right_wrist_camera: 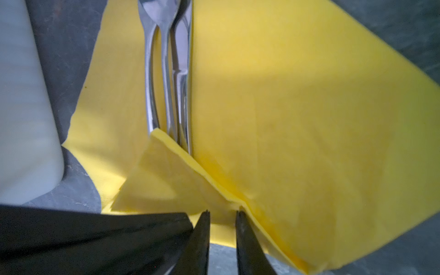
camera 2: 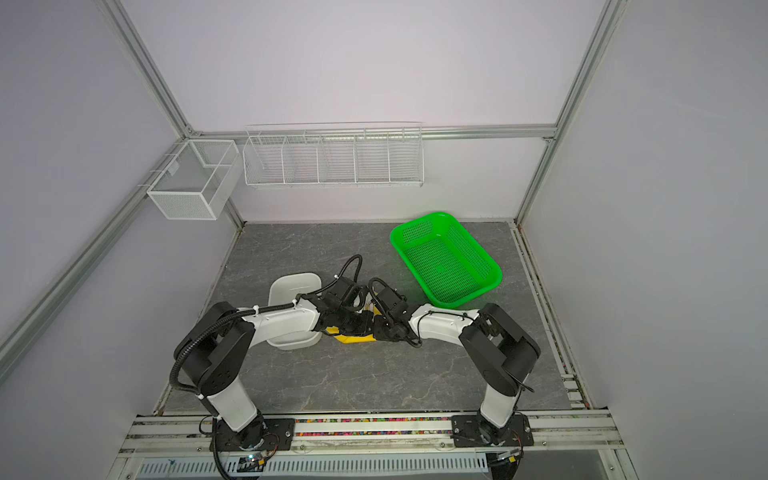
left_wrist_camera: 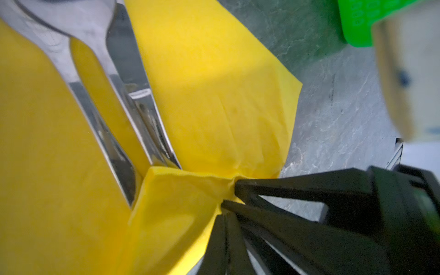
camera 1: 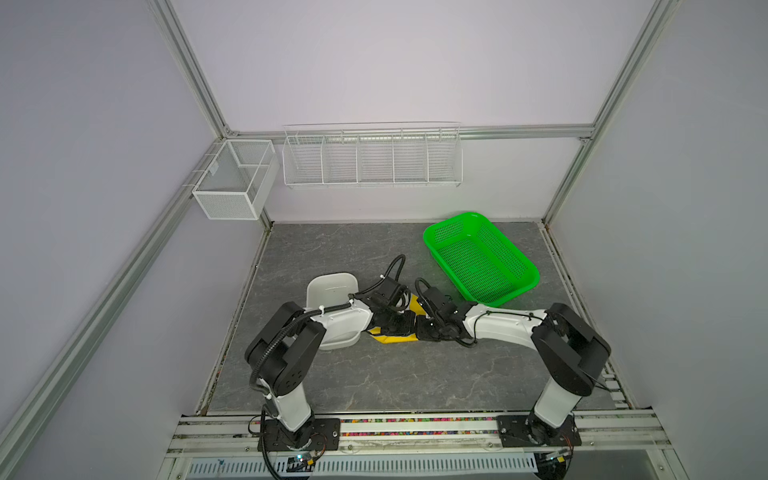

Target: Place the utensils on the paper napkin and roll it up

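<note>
The yellow paper napkin (camera 1: 388,338) (camera 2: 353,338) lies mid-table, mostly hidden under both wrists in both top views. The silver utensils (right_wrist_camera: 171,71) (left_wrist_camera: 133,100) lie side by side on the napkin (right_wrist_camera: 297,107). A corner flap (left_wrist_camera: 181,202) is folded up over their handle ends. My left gripper (left_wrist_camera: 225,214) is shut, its tips pinching that flap's edge. My right gripper (right_wrist_camera: 222,216) comes in from the opposite side. Its fingers (right_wrist_camera: 240,228) stand slightly apart, tips against the fold's crease, with napkin and table showing between them.
A white oblong tray (camera 1: 332,286) sits just left of the napkin, under the left forearm. A green perforated basket (camera 1: 478,257) (camera 2: 444,257) stands at the back right. On the back wall hangs a wire rack (camera 1: 372,158), and on the left wall a mesh box (camera 1: 232,183).
</note>
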Motion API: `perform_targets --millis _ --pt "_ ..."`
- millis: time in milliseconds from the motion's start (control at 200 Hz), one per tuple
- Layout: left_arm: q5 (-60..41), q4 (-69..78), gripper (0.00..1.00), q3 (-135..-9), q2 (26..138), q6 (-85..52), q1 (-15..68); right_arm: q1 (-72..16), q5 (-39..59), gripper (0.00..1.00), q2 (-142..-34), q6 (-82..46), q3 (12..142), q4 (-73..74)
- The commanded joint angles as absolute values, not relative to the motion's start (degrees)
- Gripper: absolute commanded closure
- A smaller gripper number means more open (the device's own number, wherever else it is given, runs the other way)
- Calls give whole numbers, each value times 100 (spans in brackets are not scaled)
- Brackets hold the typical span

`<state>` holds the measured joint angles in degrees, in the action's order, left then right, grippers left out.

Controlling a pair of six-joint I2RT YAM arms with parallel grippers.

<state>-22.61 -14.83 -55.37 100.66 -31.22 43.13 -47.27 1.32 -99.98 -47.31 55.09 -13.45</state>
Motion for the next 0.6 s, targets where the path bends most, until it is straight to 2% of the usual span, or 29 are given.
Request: perform_targets --millis 0,195,430,595 --pt "-2364 -1433 98 -5625 10230 -3129 4351 -4696 150 77 -9923 -4742 5530 -1345" --pt "-2033 -1745 100 -5700 10314 -3103 4350 -4698 122 78 -9782 -4756 5487 -1276" --pt "-1967 -1786 100 -5694 10336 -3067 4351 -4627 -611 73 -8899 -5041 5162 -1722" --pt "-2003 -1740 100 -5708 10367 -3059 4351 -4450 -267 69 -8532 -5463 4594 -1399"
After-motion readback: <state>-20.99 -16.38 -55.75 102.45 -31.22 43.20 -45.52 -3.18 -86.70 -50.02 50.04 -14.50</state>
